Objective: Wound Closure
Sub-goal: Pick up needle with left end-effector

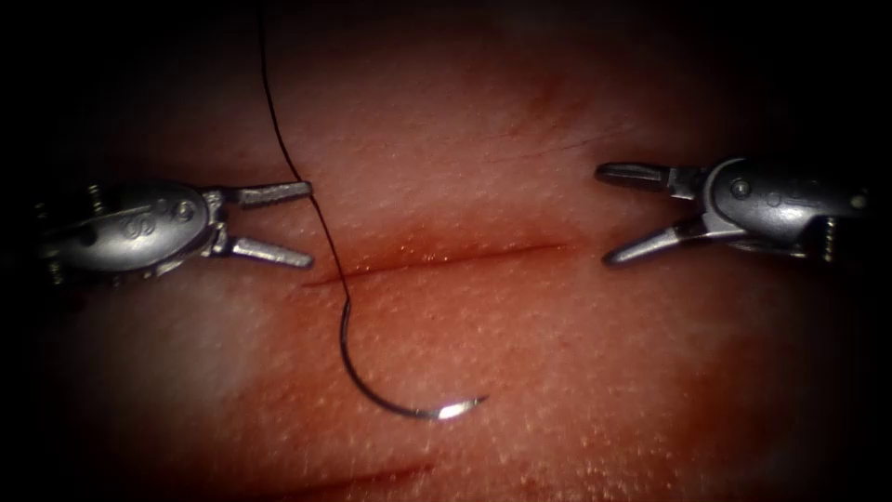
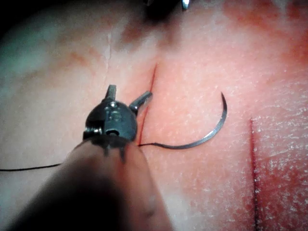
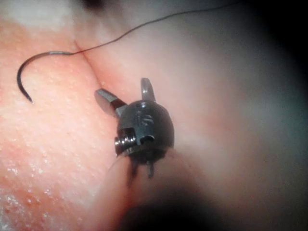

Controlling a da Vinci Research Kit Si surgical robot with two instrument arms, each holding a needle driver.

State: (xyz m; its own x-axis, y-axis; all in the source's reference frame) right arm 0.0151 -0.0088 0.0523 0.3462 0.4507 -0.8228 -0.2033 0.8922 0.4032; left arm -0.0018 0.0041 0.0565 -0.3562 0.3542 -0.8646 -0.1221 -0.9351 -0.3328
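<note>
Both tools' fingers (image 1: 271,193) are dull grey metal, the needle (image 1: 390,402) glinting steel, the tissue (image 1: 576,353) moist and pebbled.

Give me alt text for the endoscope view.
A curved needle lies free on the tissue below the cut, its thread trailing upward. The left pincer and right pincer sit open at either end, holding nothing.
</note>
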